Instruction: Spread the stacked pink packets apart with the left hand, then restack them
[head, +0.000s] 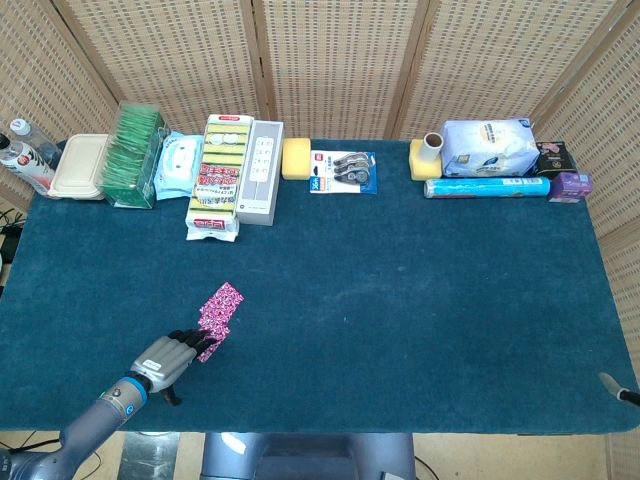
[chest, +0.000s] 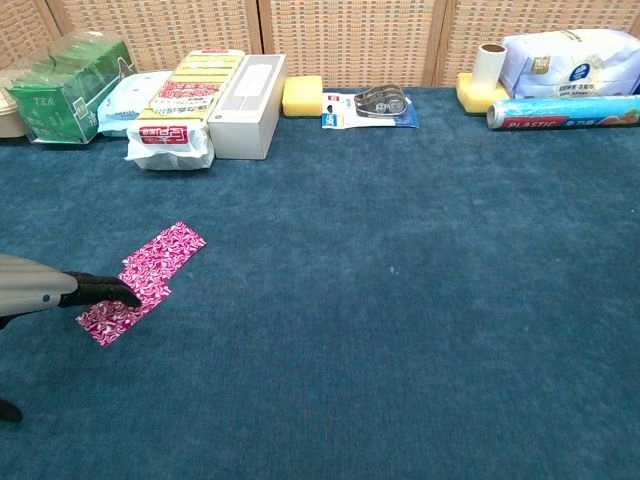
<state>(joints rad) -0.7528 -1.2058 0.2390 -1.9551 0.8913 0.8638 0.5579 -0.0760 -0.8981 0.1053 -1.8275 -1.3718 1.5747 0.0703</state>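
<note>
Pink packets: patterned flat foil packets (chest: 141, 281) near the blue felt table's (head: 420, 300) front-left corner; judged light, slippery; best pressed flat.
Left hand (head: 172, 353): fingertips (chest: 120, 290) pressed on the nearer packet, nothing grasped.
Right hand: unseen.

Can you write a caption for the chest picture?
Left robot hand presses on pink packets lying partly overlapped on the blue table.
</note>
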